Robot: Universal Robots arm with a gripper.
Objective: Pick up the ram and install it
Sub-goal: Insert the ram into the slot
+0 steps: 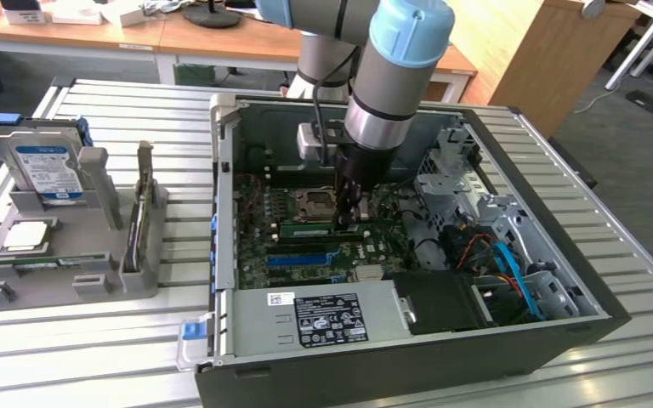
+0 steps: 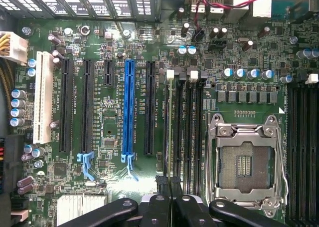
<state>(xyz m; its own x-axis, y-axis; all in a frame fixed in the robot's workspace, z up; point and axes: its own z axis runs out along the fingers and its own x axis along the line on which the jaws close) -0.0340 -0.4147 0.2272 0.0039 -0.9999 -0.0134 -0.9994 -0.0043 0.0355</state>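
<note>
On the slatted table (image 1: 99,357) sits an open computer case (image 1: 417,365), lying on its side so the arm (image 1: 400,76) can reach straight down to the motherboard (image 2: 234,57). Off to the exterior view's left, a grey holder (image 1: 111,280) props up the hard drive (image 1: 45,166) and cradles the CPU (image 1: 26,238), ready for picking. Beside the empty CPU socket (image 2: 244,162), the ram (image 2: 170,127) stands edge-on along the outermost memory slot. The gripper (image 2: 169,184) looks pinched together on its end, probably to keep it square to the slot.
</note>
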